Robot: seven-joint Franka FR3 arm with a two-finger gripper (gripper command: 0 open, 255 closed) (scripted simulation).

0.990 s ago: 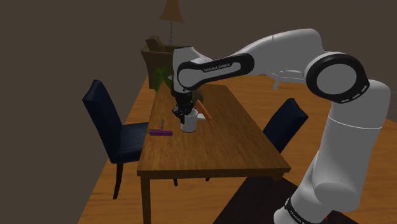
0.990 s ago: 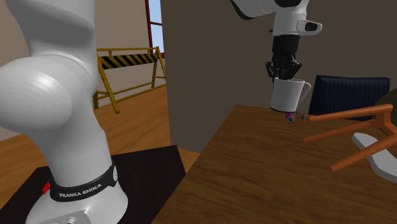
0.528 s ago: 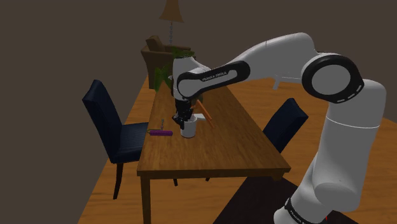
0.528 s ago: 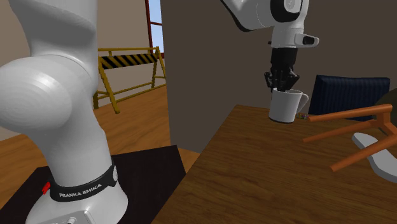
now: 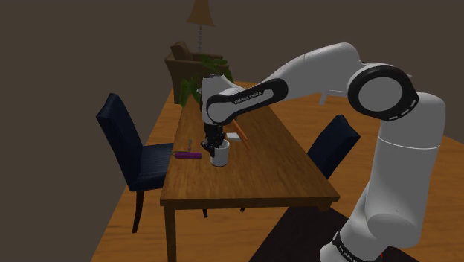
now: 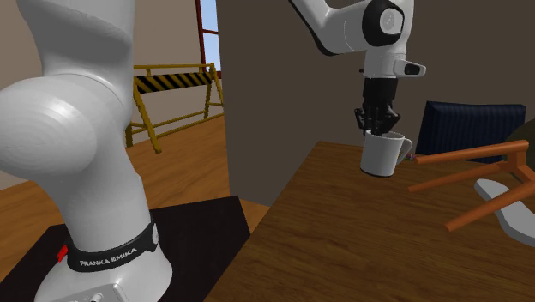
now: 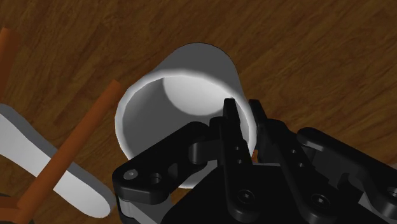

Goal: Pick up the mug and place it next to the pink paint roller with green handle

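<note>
I have the gripper (image 6: 378,129) pinching the white mug (image 6: 382,155) by its rim, one finger inside and one outside. The mug is upright, low and in from the edges of the table (image 5: 253,179), though I cannot tell whether its base touches the wood. The shoulder view places it between a purple object (image 5: 187,155) on that view's left and an orange forked object (image 5: 242,137) just beside it, with bare tabletop toward the near edge and dark blue chairs (image 5: 123,145) along both long sides. The second exterior view adds a pale grey object and the mug's handle turned toward it.
</note>
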